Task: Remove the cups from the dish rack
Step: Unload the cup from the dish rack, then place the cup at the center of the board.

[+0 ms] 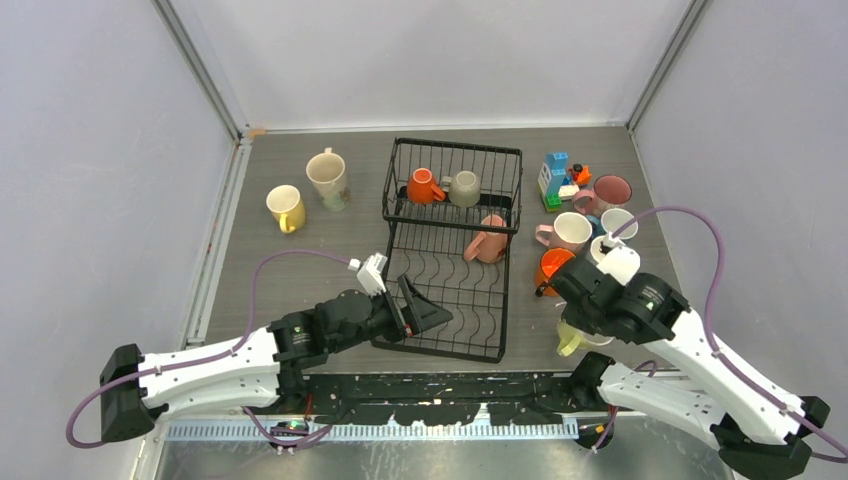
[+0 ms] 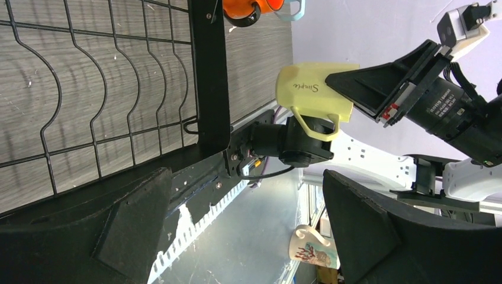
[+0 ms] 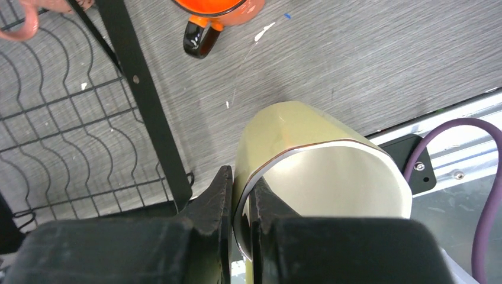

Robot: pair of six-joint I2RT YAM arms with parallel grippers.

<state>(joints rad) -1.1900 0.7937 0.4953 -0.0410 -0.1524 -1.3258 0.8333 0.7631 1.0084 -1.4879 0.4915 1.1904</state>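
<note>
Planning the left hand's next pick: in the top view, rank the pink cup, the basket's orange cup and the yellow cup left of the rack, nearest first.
From the left hand:
1. Pink cup, on the rack's flat part.
2. Orange cup, in the basket.
3. Yellow cup, table, far left.

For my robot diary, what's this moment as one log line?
left gripper open over rack | right gripper shut on yellow cup | rack holds three cups
</note>
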